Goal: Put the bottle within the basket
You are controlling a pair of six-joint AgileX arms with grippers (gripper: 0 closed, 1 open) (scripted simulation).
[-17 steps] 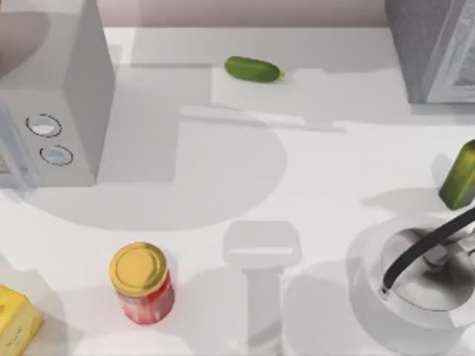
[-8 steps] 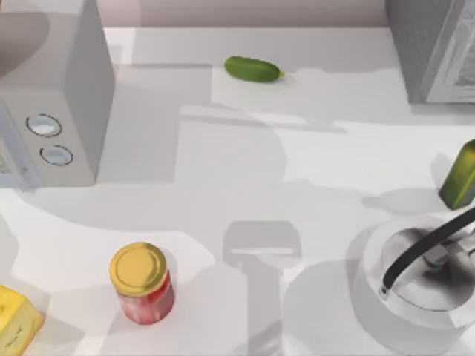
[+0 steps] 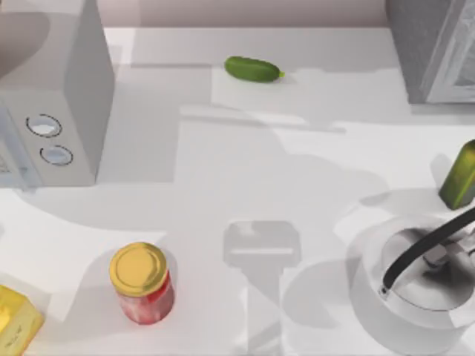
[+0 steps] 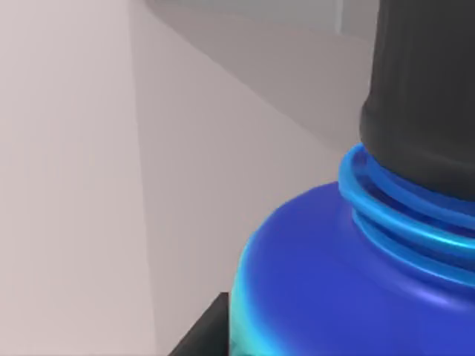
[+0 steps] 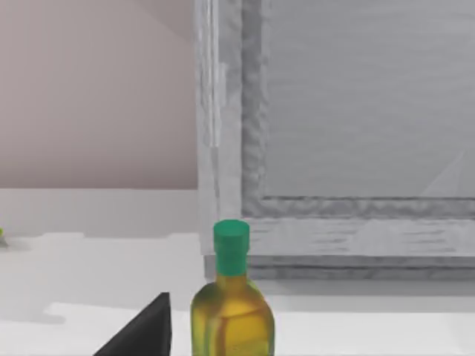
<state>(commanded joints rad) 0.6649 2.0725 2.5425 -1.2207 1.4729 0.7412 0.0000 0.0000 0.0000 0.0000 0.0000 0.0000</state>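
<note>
Since the bottle (image 4: 349, 282) sits tight against the left wrist camera, I judge it light, stiff, slick plastic; whether either tool pinches it, I cannot tell.

Bottle (image 4: 334, 274) dark blue, black cap; jar (image 3: 145, 291) red, yellow lid; cucumber (image 3: 253, 69) green.

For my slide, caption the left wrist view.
Close-up of the bottle's blue shoulder and black cap.

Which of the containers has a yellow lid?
The red jar, at the table's front left. The olive-green bottle has a green cap, and the blue-shouldered bottle a black one.
</note>
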